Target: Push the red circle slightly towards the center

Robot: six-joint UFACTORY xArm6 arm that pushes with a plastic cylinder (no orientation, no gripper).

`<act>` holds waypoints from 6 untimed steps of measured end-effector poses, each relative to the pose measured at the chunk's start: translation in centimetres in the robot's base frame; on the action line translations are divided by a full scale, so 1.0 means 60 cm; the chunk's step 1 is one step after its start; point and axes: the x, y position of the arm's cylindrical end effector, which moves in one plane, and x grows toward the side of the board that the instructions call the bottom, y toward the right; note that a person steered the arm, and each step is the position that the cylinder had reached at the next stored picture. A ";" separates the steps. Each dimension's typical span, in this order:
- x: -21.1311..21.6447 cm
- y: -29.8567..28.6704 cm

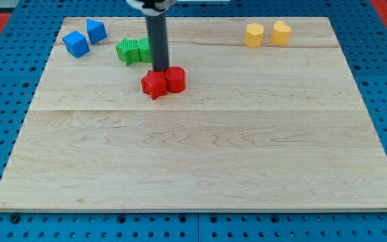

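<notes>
The red circle (175,79) sits on the wooden board (200,154), left of centre in the upper part, touching a red star (154,85) on its left. My tip (160,70) comes down just above the two red blocks, at the seam between them, against their top edges. The rod rises toward the view's top.
Two green blocks (134,50) lie right behind the rod at its left, partly hidden. Two blue blocks (76,44) (96,31) sit at the top left. Two yellow blocks (253,35) (280,32) sit at the top right. Blue pegboard surrounds the board.
</notes>
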 end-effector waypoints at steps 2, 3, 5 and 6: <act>0.016 -0.058; 0.084 -0.062; -0.016 0.003; -0.017 0.064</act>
